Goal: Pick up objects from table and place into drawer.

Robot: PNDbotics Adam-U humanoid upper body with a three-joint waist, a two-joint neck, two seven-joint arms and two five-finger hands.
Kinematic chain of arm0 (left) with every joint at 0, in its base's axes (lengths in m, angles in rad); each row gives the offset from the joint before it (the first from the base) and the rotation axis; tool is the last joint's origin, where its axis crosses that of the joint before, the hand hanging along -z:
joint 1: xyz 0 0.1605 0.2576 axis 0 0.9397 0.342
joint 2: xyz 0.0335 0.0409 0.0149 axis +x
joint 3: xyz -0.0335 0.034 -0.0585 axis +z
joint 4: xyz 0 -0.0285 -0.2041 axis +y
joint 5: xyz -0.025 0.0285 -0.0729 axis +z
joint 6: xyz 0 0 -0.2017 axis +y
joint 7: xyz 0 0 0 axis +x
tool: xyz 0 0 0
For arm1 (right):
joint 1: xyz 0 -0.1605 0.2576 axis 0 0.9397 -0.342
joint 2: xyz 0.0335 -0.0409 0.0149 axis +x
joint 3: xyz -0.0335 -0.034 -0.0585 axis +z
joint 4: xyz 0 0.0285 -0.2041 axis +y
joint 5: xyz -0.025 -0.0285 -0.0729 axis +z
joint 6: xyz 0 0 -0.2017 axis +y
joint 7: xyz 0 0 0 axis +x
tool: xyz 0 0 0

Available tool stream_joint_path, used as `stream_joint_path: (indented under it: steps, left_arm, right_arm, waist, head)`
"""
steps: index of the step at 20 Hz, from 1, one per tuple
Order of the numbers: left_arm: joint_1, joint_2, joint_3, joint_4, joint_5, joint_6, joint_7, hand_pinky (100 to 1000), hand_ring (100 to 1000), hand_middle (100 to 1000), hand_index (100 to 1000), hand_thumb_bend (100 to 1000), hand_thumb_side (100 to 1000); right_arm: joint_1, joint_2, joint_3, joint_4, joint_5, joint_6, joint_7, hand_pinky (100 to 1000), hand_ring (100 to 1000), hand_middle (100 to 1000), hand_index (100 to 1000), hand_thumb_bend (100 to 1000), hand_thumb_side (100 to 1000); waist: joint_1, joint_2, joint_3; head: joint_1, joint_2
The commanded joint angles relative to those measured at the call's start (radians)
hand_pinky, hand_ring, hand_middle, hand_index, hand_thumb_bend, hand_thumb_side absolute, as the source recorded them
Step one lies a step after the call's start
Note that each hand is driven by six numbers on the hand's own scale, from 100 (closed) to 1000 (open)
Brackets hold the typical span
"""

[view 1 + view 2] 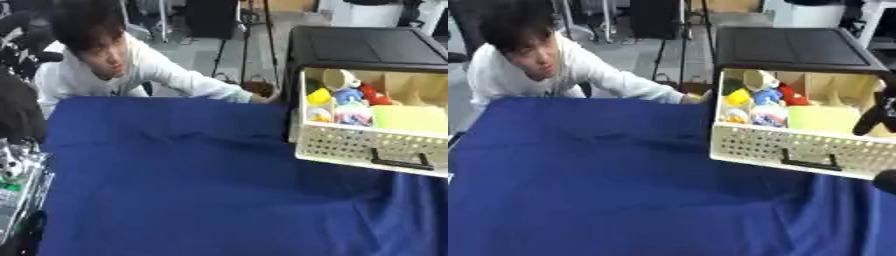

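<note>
floor [197,47]: grey | table cover [175,190]: blue cloth | tripod legs [245,45]: behind table

The table cloth [192,190] is deep blue, plain. The drawer [367,147] is cream with a dotted perforated front and a black handle [401,162] — its cabinet [794,47] is black. Inside lie yellow [318,96], blue [347,95], red [374,96] and pale green [409,119] items.
</note>
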Motion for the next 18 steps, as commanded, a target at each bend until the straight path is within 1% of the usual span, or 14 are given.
stream_joint_path:
  steps: [1,5,10,14,17,18]
  left_arm:
    - [-0.001,0.002,0.010,-0.013,-0.005,0.006,-0.002,550,681,708,890,495,921]
    - [0.010,-0.008,0.009,-0.013,-0.004,0.011,-0.003,550,679,707,890,494,921]
    - [0.022,-0.017,0.008,-0.013,-0.007,0.013,-0.005,549,676,705,889,496,921]
    - [0.029,-0.026,0.007,-0.013,-0.008,0.018,-0.007,549,674,704,888,493,924]
    - [0.031,-0.030,0.007,-0.013,-0.009,0.019,-0.007,548,674,704,888,490,926]
    - [0.032,-0.031,0.007,-0.013,-0.009,0.019,-0.007,548,673,704,888,490,925]
  right_arm:
    - [-0.034,0.009,0.009,-0.009,-0.025,0.026,0.028,100,372,401,681,384,916]
    - [-0.119,0.090,0.042,-0.009,-0.048,0.069,0.070,100,356,391,684,366,930]
    - [-0.209,0.171,0.107,-0.009,-0.027,0.141,0.159,100,357,397,705,344,915]
    - [-0.238,0.227,0.150,-0.009,-0.015,0.187,0.232,100,359,400,706,353,887]
    - [-0.247,0.258,0.167,-0.009,-0.015,0.210,0.268,100,361,406,704,358,875]
    - [-0.247,0.268,0.172,-0.009,-0.013,0.218,0.279,100,362,408,704,363,826]
  waist:
    - [-0.001,-0.013,0.000]
    - [0.005,-0.021,-0.006]
    - [0.008,-0.030,-0.012]
    - [0.009,-0.035,-0.013]
    - [0.012,-0.037,-0.013]
    - [0.013,-0.038,-0.014]
  head:
    - [-0.032,-0.003]
    - [-0.048,0.002]
    - [-0.053,0.010]
    - [-0.054,0.014]
    - [-0.050,0.015]
    - [-0.048,0.016]
